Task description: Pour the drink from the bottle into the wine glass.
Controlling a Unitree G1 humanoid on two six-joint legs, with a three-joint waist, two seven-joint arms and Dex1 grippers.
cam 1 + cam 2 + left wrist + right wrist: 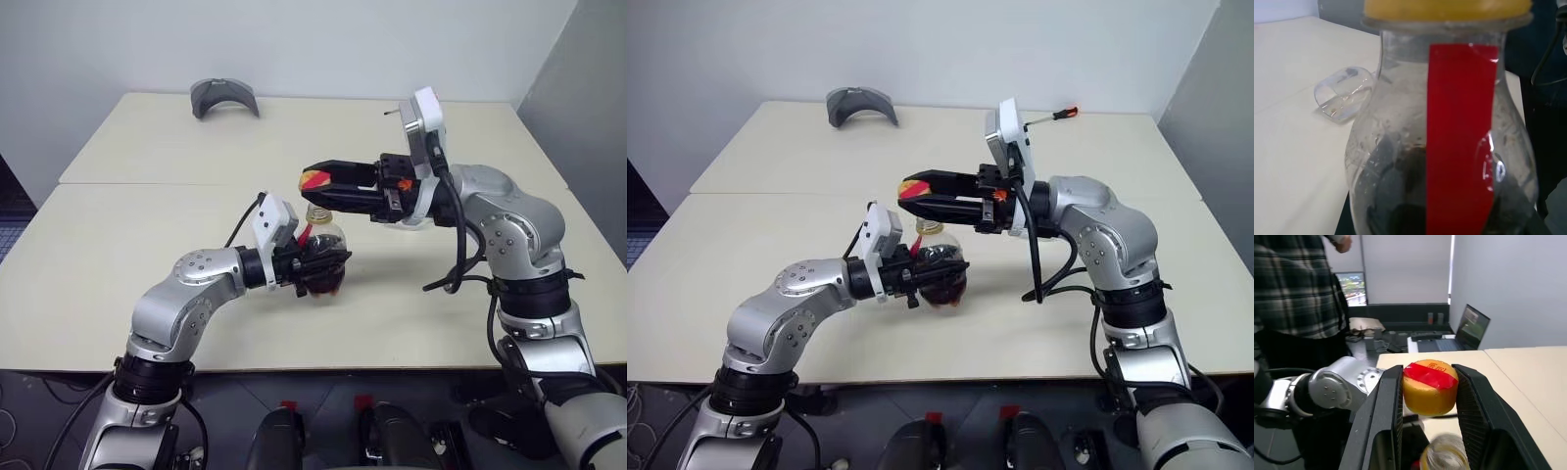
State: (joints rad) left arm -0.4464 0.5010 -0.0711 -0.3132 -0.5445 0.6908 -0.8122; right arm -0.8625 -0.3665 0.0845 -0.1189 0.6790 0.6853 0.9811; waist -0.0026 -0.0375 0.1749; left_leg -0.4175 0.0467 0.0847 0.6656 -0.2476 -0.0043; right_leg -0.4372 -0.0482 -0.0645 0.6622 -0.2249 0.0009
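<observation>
My left gripper (315, 264) is shut on the bulbous body of the clear plastic bottle (321, 245), which it holds upright just above the table. The dark drink (1400, 196) sits low in the bottle, behind a red label strip (1459, 137). The neck (1445, 456) is open. Just above it my right gripper (318, 183) points left, shut on the yellow-and-red cap (1430, 387), which is off the bottle. A clear glass thing (1344, 93), which looks like the wine glass bowl, lies on the table past the bottle; its stem is hidden.
A grey curved object (224, 98) lies at the table's far left. A screwdriver with an orange handle (1058, 115) lies at the far edge. Beyond the table stands a person in a plaid shirt (1293, 293), near a desk with a laptop (1469, 328).
</observation>
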